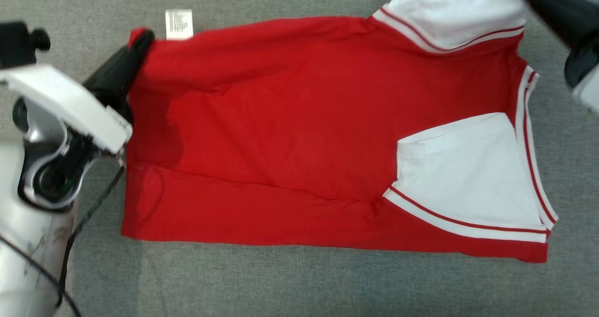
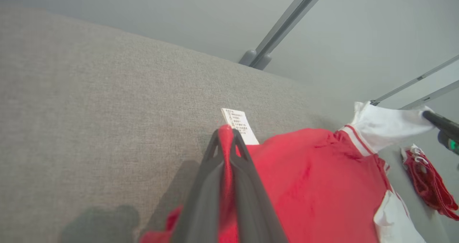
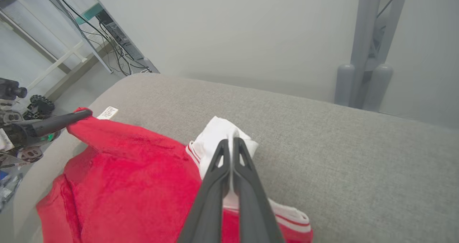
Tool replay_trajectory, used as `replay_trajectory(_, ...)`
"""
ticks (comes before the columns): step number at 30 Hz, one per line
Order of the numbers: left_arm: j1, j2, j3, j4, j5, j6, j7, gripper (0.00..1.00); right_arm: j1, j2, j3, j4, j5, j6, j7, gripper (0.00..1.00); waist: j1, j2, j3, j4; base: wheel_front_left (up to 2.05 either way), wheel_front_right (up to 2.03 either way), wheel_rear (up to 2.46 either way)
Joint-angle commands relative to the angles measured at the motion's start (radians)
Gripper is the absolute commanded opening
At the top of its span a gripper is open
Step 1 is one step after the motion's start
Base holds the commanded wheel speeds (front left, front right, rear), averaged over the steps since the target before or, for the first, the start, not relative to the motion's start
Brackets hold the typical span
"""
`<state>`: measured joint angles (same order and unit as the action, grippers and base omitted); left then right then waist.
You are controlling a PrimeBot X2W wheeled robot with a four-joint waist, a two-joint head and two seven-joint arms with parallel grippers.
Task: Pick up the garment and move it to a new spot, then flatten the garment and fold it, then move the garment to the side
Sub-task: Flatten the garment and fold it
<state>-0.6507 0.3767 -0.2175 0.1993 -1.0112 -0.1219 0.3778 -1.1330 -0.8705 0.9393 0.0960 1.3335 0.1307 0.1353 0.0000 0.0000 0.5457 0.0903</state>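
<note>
**A:** Both pincers are fully closed! The left gripper nips a red corner of the garment, just beside the care label.

**B:** And the right gripper clamps the white sleeve, far along that same edge from the label. The rest lies spread on the grey cushion, robot-side of the label. One edge held taut, ready to fold over, I'd say.

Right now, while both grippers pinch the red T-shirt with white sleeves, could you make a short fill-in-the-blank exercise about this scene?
1. The red T-shirt with white striped sleeves lies on a ____ fabric surface.
2. The left gripper is shut on a red corner beside a small ____ label.
3. The right gripper is shut on a white sleeve, so ____ of the grippers hold the shirt.
Missing words: grey; white; both.
</note>
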Motion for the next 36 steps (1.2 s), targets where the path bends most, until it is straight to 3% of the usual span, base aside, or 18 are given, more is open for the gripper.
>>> replay_trajectory(1, 0.078, 0.019, 0.026, -0.057, -0.043, 0.006, 0.012, 0.00, 0.078, -0.044, -0.001, -0.072, 0.045, 0.000, -0.020, 0.00, 0.0000, 0.0000, -0.017, -0.020, 0.00, 0.00, 0.00)
replay_trajectory(2, 0.176, 0.037, 0.067, -0.130, -0.090, 0.026, 0.016, 0.00, 0.172, -0.090, -0.004, -0.155, 0.080, 0.000, -0.061, 0.00, 0.0000, 0.0000, -0.028, -0.038, 0.00, 0.00, 0.00)
replay_trajectory(4, 0.235, 0.051, 0.099, -0.171, -0.108, 0.043, 0.009, 0.00, 0.234, -0.117, -0.008, -0.195, 0.102, 0.000, -0.098, 0.00, 0.0000, 0.0000, -0.033, -0.048, 0.00, 0.00, 0.00)
replay_trajectory(9, 0.365, 0.055, 0.149, -0.247, -0.150, 0.080, -0.002, 0.00, 0.386, -0.146, -0.006, -0.259, 0.131, 0.000, -0.206, 0.00, 0.0000, 0.0000, -0.041, -0.069, 0.00, 0.00, 0.00)
replay_trajectory(18, 0.474, 0.037, 0.189, -0.238, -0.198, 0.103, -0.019, 0.00, 0.611, -0.092, 0.022, -0.276, 0.145, 0.000, -0.355, 0.00, 0.0000, 0.0000, -0.050, -0.093, 0.00, 0.00, 0.00)
replay_trajectory(19, 0.477, 0.035, 0.190, -0.233, -0.197, 0.104, -0.024, 0.04, 0.621, -0.081, 0.024, -0.269, 0.143, 0.000, -0.362, 0.00, 0.0000, 0.0000, -0.051, -0.095, 0.00, 0.00, 0.00)
replay_trajectory(20, 0.477, 0.030, 0.196, -0.229, -0.196, 0.106, -0.035, 0.63, 0.630, -0.066, 0.019, -0.265, 0.145, 0.000, -0.368, 0.36, 0.0000, 0.0000, -0.053, -0.097, 0.00, 0.00, 0.00)
replay_trajectory(21, 0.476, 0.024, 0.200, -0.224, -0.192, 0.107, -0.047, 1.00, 0.640, -0.052, 0.016, -0.262, 0.147, 0.000, -0.373, 0.85, 0.0000, 0.0000, -0.057, -0.099, 0.00, 0.00, 0.00)
replay_trajectory(22, 0.479, 0.017, 0.202, -0.221, -0.187, 0.108, -0.060, 1.00, 0.651, -0.044, 0.010, -0.254, 0.140, 0.000, -0.379, 1.00, 0.0000, 0.0000, -0.061, -0.102, 0.00, 0.00, 0.00)
replay_trajectory(26, 0.497, -0.029, 0.238, -0.231, -0.164, 0.098, -0.167, 1.00, 0.695, 0.008, -0.080, -0.219, 0.094, 0.000, -0.401, 1.00, 0.0000, 0.0000, -0.078, -0.109, 0.00, 0.00, 0.00)
replay_trajectory(29, 0.513, -0.058, 0.258, -0.264, -0.119, 0.114, -0.253, 1.00, 0.759, 0.083, -0.276, -0.158, -0.006, 0.000, -0.402, 1.00, 0.0000, 0.0000, -0.095, -0.117, 0.00, 0.00, 0.00)
replay_trajectory(30, 0.513, -0.058, 0.258, -0.264, -0.119, 0.114, -0.253, 1.00, 0.759, 0.083, -0.276, -0.158, -0.006, 0.000, -0.402, 1.00, 0.0000, 0.0000, -0.095, -0.117, 0.00, 0.00, 0.00)
replay_trajectory(33, 0.525, -0.083, 0.253, -0.315, -0.031, 0.151, -0.345, 1.00, 0.831, 0.204, -0.488, -0.133, -0.160, 0.001, -0.401, 1.00, 0.0000, 0.0000, -0.114, -0.118, 0.00, 0.00, 0.00)
replay_trajectory(36, 0.535, -0.086, 0.237, -0.364, 0.086, 0.198, -0.420, 1.00, 0.890, 0.295, -0.633, -0.151, -0.325, 0.000, -0.400, 1.00, 0.0000, 0.0000, -0.131, -0.112, 0.00, 0.00, 0.00)
